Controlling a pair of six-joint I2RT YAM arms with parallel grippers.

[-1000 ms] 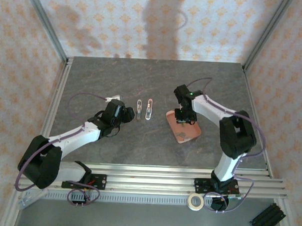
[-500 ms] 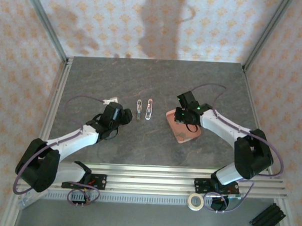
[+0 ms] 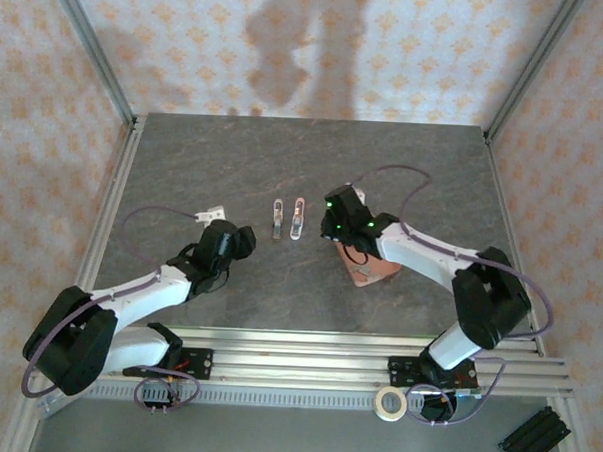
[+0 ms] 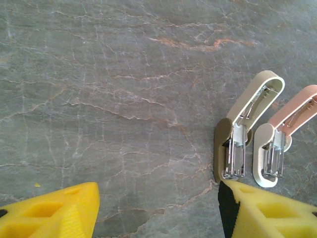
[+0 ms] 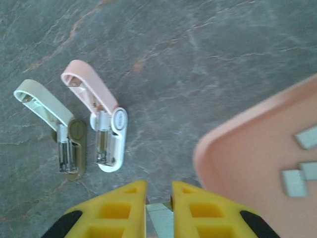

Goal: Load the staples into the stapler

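- Top view: my right claw (image 3: 333,230) hangs low over the counter (image 3: 184,161), between the stapler (image 3: 298,219) and the pink tray (image 3: 371,275). The stapler lies just to the left of this claw and the tray is behind it, partly under my forearm. My left claw (image 3: 239,239) waits on the far side of the olive stapler (image 3: 278,218). I judge the right claw to be the nearer one to the pink stapler.
- Left wrist view: my left claw (image 4: 158,218) is released, its fingers wide apart with nothing between them. The olive stapler (image 4: 242,134) is ahead and to the right, almost at my right finger. The pink stapler (image 4: 280,144) is just beyond it. To the left and ahead is only bare counter (image 4: 99,99), so there is good room.
- Right wrist view: my right claw (image 5: 158,198) is clenched on a small grey block of staples (image 5: 159,220). The pink stapler (image 5: 106,134) lies ahead and to the left, opened. Its metal channel runs nearly straight away from me and its lid leans away to the left. The olive stapler (image 5: 64,144) is parallel, just beside it on the left. The tray (image 5: 237,148) with more staples is close on the right. I think the move must go left and forward, and the block must be lined up along the channel.
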